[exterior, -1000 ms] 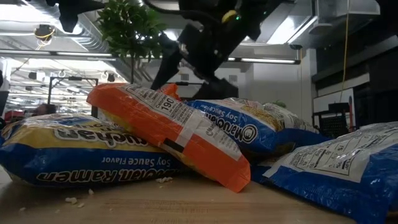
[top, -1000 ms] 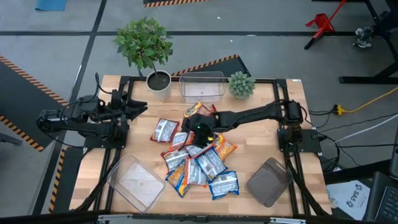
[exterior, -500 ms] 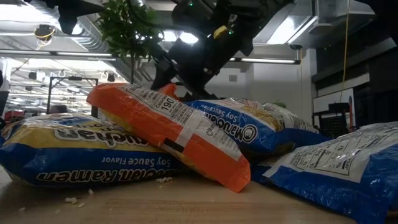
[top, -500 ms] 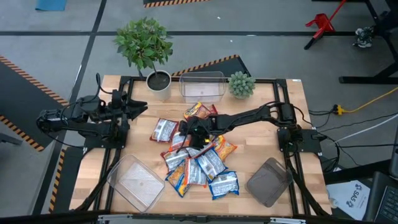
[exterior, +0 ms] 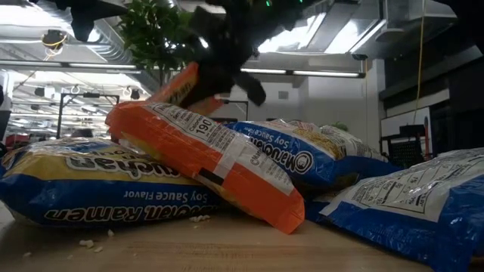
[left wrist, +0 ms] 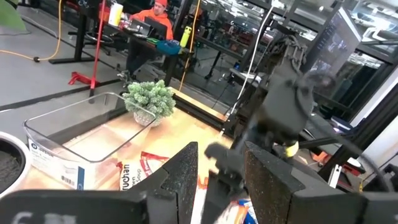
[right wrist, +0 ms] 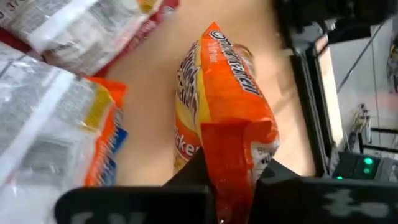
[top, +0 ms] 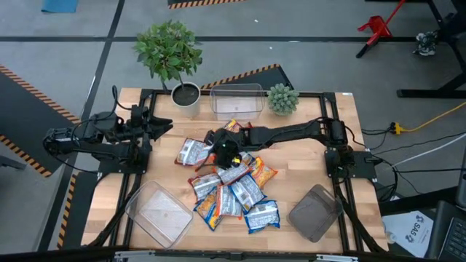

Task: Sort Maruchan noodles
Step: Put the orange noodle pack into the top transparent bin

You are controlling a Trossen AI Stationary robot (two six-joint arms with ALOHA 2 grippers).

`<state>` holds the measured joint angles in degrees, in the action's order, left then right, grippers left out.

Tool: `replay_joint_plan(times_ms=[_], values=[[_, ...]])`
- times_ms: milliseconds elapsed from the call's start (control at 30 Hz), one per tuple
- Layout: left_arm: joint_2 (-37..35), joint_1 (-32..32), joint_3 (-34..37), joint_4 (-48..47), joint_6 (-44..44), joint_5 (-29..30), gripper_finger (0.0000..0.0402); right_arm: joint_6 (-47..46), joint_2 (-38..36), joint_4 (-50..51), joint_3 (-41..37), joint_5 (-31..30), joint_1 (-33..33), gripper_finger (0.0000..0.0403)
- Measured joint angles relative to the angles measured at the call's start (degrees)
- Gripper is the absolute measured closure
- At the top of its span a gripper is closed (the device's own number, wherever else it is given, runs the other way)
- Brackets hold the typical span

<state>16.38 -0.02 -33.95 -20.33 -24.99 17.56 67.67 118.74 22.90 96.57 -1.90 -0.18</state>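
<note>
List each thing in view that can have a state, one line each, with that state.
Right gripper: fingers shut on the orange noodle packet.
Orange noodle packet: pinched at one end, lifted off the pile.
Left gripper: fingers apart, empty, waiting at the table's left edge.
Packet pile: loose, overlapping, unsorted.
Rear clear tub: upright, empty.
Front-left clear tub: upright, empty.
Grey tub: upright, empty.

Right claw (right wrist: 233, 163) has closed, apparently lifting an orange packet (right wrist: 227, 106).

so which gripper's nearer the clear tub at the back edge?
Right. The right gripper is shut on an orange noodle packet just in front of the clear tub. The left gripper waits off to the tub's left.
</note>
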Motion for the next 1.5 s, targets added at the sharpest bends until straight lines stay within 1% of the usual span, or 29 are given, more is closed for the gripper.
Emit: replay_joint_plan(times_ms=[67, 167, 367, 433, 500, 600, 700, 800, 867, 1033, 1100, 1233, 1300, 1367, 1500], values=[[0.0, 0.0, 0.0, 0.1, 0.0, 0.0, 0.0282, 0.1, 0.0, 4.4, 4.2, -0.5, -0.9, 0.0398], [0.0, 0.0, 0.0, 0.4, 0.0, 0.0, 0.0282, -1.8, 0.0, 10.2, 9.4, -0.5, -3.5, 0.0395], [0.0, 0.0, 0.0, 0.4, -0.1, 1.4, 0.0282, -10.0, -0.7, 22.9, 19.9, 0.6, -12.2, 0.0399], [0.0, 0.0, 0.0, 0.3, -0.1, 1.9, 0.0282, -14.6, -0.6, 27.1, 22.2, 2.7, -16.3, 0.0398], [0.0, 0.0, 0.0, 0.3, -0.1, 2.7, 0.0282, -19.9, -0.6, 29.1, 23.0, 6.9, -20.7, 0.04], [0.0, 0.0, 0.0, 0.3, -0.1, 3.3, 0.0282, -30.1, -0.6, 28.7, 22.5, 12.9, -26.9, 0.04], [0.0, 0.0, 0.0, 0.4, -0.1, 4.9, 0.0282, -40.5, -0.6, 26.2, 20.0, 15.0, -32.0, 0.04], [0.0, 0.0, 0.0, 0.3, -0.1, 6.4, 0.0282, -48.5, -0.4, 25.8, 17.7, 16.0, -35.3, 0.0401], [0.0, 0.0, 0.0, 0.3, -0.1, 7.3, 0.0282, -52.8, -0.4, 23.0, 15.7, 16.3, -36.1, 0.04], [0.0, 0.0, 0.0, 0.3, -0.1, 8.9, 0.0282, -61.8, -0.4, 13.0, 10.2, 16.9, -35.2, 0.0399], [0.0, 0.0, 0.0, 0.3, -0.2, 9.0, 0.0282, -64.7, -0.4, 10.0, 8.5, 15.3, -34.9, 0.0398], [0.0, 0.0, 0.0, 0.3, -0.6, 9.0, 0.0282, -68.8, -0.4, 10.4, 6.4, 10.2, -34.3, 0.0396], [0.0, 0.0, 0.0, 0.3, -1.4, 9.0, 0.0282, -68.9, -0.4, 10.4, 5.3, 9.9, -34.1, 0.0385], [0.0, 0.0, 0.0, 0.3, -1.5, 9.1, 0.0282, -69.5, -0.4, 9.9, 4.2, 10.2, -33.9, 0.0363], [0.0, 0.0, 0.0, -0.3, -2.5, 9.1, 0.0282, -70.3, -0.4, 9.7, 2.9, 10.0, -33.8, 0.0292]])
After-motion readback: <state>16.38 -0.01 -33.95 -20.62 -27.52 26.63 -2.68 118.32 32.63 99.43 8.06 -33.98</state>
